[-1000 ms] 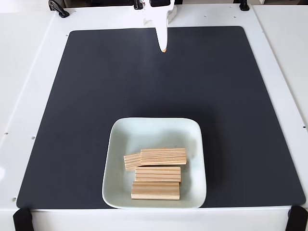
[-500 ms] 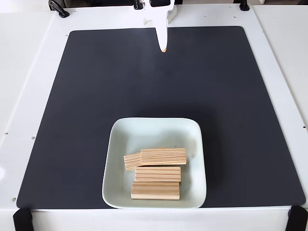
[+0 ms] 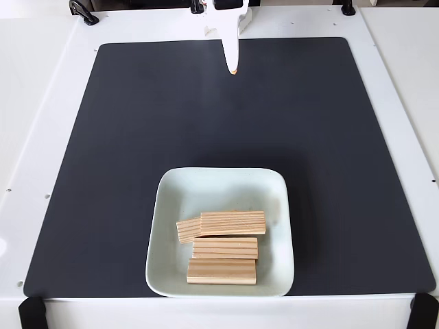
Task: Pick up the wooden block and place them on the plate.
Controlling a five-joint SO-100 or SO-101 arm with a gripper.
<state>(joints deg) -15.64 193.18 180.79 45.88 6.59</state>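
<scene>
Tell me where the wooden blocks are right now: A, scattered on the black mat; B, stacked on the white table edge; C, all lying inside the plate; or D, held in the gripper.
C: the fixed view shows the wooden blocks lying together in the near half of the plate, while the gripper hangs far off at the top edge of the black mat with nothing at its tip.

My end effector (image 3: 233, 67) is white with a small orange-tan tip. The counter (image 3: 41, 103) is plain white; on it lies a flat, dark charcoal mat (image 3: 171, 116). The plate (image 3: 206, 185) is pale mint-white and glossy. The wooden blocks (image 3: 225, 247) are light tan with darker striped grain.
</scene>
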